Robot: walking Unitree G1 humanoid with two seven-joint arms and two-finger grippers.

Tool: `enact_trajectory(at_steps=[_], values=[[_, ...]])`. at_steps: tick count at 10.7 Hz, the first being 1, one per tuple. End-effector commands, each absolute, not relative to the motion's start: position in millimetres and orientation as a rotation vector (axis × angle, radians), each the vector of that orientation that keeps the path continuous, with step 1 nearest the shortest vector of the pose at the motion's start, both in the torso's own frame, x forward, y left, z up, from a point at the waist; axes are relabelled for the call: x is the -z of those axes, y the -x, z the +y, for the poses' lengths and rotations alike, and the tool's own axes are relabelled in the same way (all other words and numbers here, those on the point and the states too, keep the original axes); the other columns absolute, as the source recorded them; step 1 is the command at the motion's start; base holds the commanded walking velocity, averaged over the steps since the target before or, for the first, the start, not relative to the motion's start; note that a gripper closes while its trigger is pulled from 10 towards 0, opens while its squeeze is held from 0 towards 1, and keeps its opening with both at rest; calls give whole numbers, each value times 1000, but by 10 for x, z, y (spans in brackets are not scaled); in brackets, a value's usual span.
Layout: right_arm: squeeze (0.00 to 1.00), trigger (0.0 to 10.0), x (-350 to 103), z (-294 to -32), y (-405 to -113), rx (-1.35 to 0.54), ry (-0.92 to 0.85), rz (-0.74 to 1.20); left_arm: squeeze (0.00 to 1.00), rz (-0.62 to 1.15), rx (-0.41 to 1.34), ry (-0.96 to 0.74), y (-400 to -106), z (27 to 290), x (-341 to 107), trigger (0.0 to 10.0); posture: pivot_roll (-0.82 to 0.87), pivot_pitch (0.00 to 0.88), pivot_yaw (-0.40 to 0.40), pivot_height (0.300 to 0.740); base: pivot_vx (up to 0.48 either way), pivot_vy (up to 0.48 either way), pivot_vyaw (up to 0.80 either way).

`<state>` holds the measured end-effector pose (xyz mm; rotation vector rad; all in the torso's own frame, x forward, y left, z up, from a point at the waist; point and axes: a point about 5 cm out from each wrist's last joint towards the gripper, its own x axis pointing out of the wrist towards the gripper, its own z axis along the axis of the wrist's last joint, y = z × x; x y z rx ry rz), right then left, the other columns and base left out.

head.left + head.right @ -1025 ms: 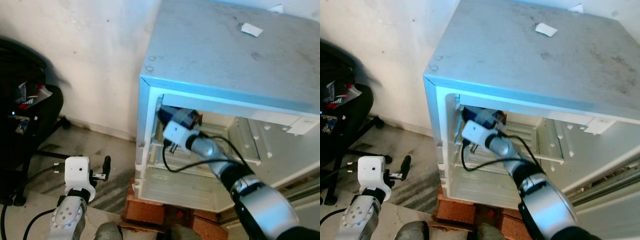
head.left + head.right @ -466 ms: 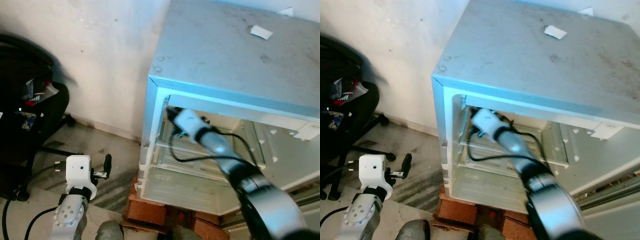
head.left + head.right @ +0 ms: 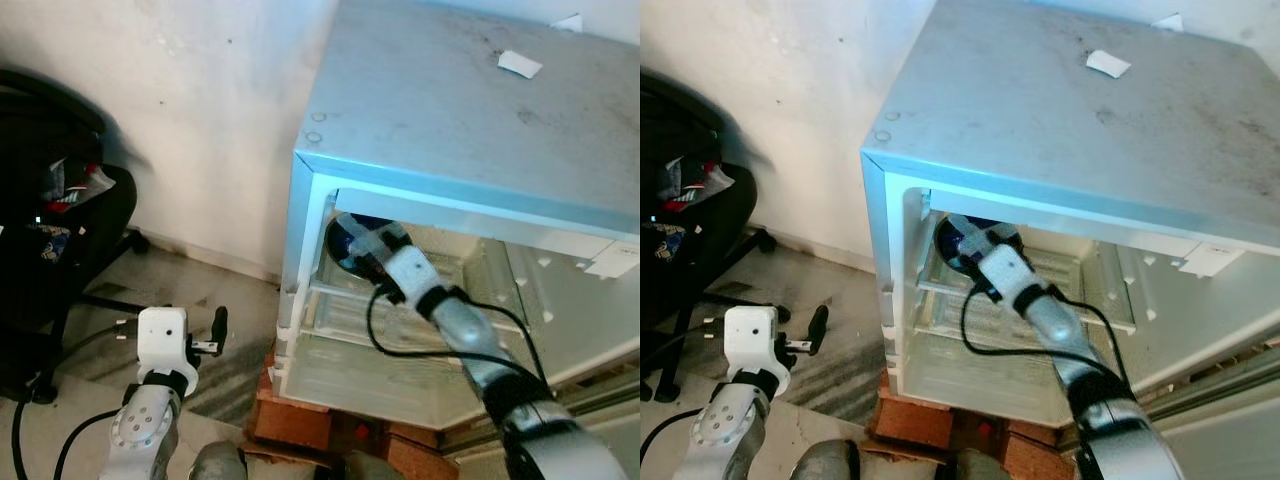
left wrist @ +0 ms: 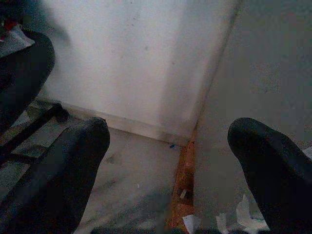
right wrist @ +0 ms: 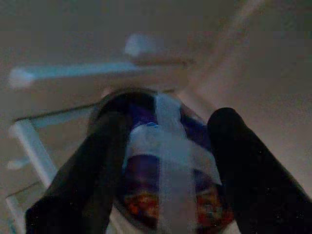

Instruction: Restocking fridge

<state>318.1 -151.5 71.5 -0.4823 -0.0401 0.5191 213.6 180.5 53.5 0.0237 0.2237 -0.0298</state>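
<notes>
Fridge (image 3: 440,110), small grey with open door: your right gripper (image 5: 165,161) is open in front of dark round taped container (image 5: 163,146) on its upper shelf (image 3: 345,300), inside-left. Left gripper (image 4: 168,161) wide, idle.

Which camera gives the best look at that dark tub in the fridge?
The right wrist view: the taped dark tub sits close up beyond the right tool's fingers. Both eye views show just its rounded dark end at the fridge's upper shelf.

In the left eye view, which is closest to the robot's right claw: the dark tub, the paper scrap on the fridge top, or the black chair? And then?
1. Dark tub, at the right gripper, inside the fridge.
2. Paper scrap, on the fridge top.
3. Black chair, far left by the wall.
</notes>
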Motion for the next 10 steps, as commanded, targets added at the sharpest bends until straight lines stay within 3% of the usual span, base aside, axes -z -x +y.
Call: enact_trajectory(at_steps=[1,4,6,7,8,10], values=[[1000,10000,-779,-1603,-3193,-484,465,-59,0,236,34,-31,-2124,1799,-503,10000,171,105,-117,740,0,0,0],[1000,10000,-774,-1754,-2994,-340,330,-92,0,209,34,-33,-2195,1800,-548,10000,175,92,-122,740,0,0,0],[1000,10000,-529,-1646,-2680,-354,233,2,0,215,63,-47,-2215,1768,-552,10000,167,87,-100,740,0,0,0],[557,10000,-424,-1641,-2555,-291,103,70,0,218,74,-55,-2226,1769,-549,10000,159,85,-90,740,0,0,0],[0,10000,-394,-1613,-2470,-240,-20,115,0,229,76,-57,-2240,1779,-535,10000,146,81,-77,740,-311,0,0],[0,10000,-467,-1680,-2469,-149,-118,104,0,230,78,-61,-2280,1789,-540,10000,140,79,-68,740,-334,0,0]])
